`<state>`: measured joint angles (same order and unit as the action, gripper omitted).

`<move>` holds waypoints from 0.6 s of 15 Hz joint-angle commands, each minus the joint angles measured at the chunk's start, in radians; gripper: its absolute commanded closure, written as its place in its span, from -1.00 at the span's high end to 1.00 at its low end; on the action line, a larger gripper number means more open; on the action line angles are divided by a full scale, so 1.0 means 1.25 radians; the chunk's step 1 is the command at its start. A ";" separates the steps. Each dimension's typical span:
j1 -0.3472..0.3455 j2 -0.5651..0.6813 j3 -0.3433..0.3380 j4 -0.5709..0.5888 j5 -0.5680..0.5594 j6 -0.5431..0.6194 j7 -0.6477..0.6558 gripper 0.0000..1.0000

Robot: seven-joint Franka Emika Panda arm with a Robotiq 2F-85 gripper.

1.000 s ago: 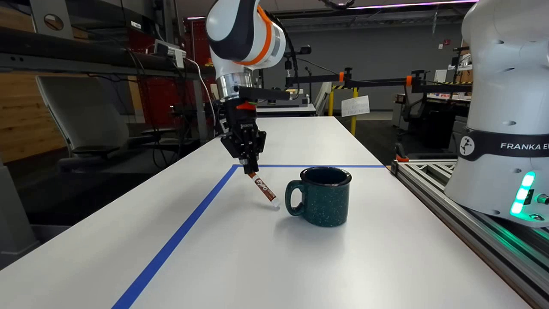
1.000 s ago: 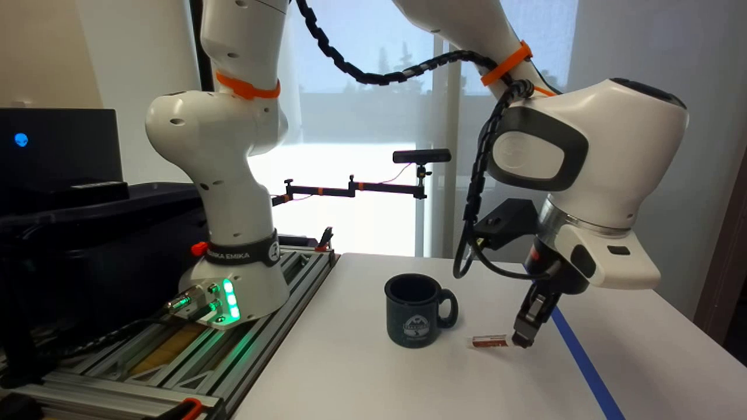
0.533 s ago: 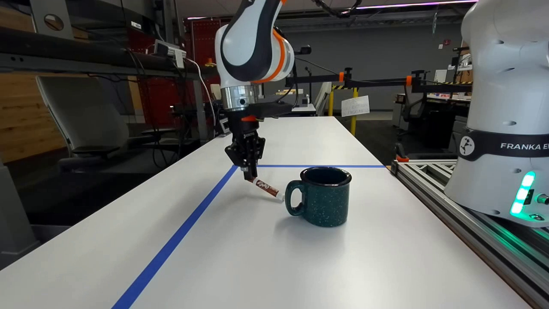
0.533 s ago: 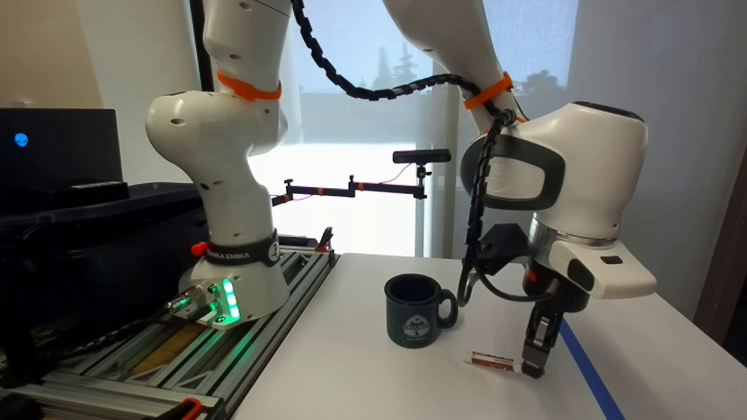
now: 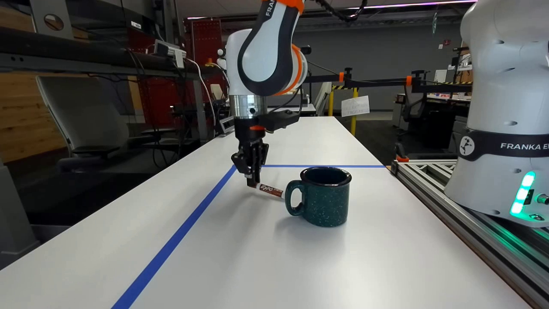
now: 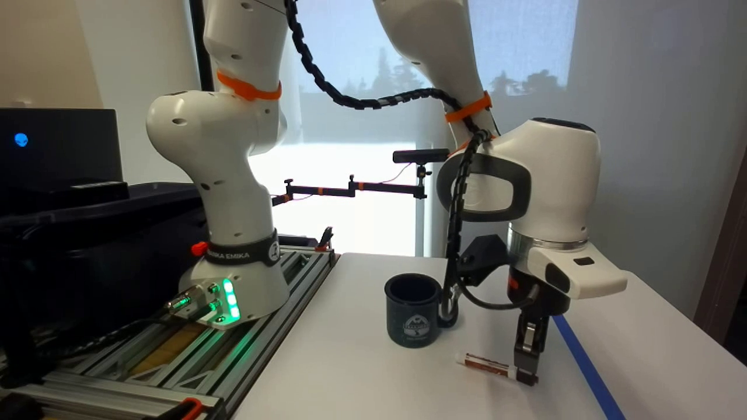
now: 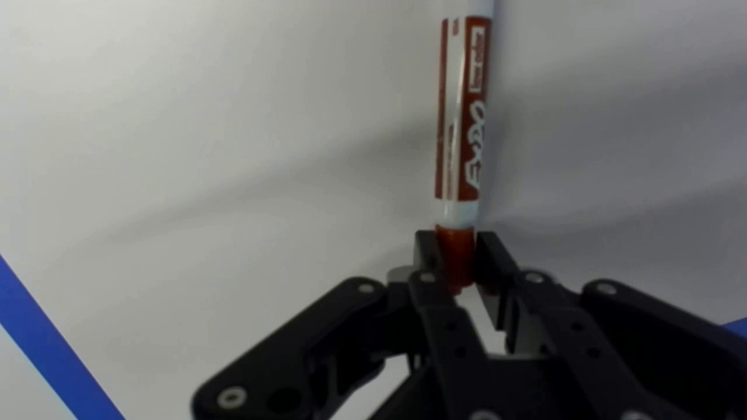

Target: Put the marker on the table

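The marker has a white and reddish-brown body and a reddish-brown cap. My gripper is shut on the cap end, clearly seen in the wrist view. The marker also shows in an exterior view and the wrist view. It is nearly level, with its white end pointing away from the fingers, very low over the white table. I cannot tell whether it touches the surface along its length. The fingertips are close to the tabletop.
A dark teal mug stands upright on the table, its handle toward the marker; it also shows in an exterior view. Blue tape lines mark the tabletop. The grey rail with the robot base runs along one edge.
My gripper has moved lower and become more upright, still holding the marker. The marker has turned from a steep downward slant to nearly level. The mug has not moved.
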<state>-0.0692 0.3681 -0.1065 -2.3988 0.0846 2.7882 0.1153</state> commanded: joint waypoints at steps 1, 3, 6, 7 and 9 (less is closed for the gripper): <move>0.016 -0.021 -0.010 -0.028 -0.028 0.015 0.004 0.03; 0.032 -0.042 -0.020 -0.032 -0.046 -0.007 0.022 0.34; 0.065 -0.103 -0.040 -0.042 -0.090 -0.058 0.049 0.79; 0.074 -0.135 -0.043 -0.049 -0.108 -0.088 0.057 0.96; 0.078 -0.205 -0.031 -0.059 -0.133 -0.174 0.056 1.00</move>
<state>0.0009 0.2730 -0.1391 -2.4142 -0.0196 2.7059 0.1545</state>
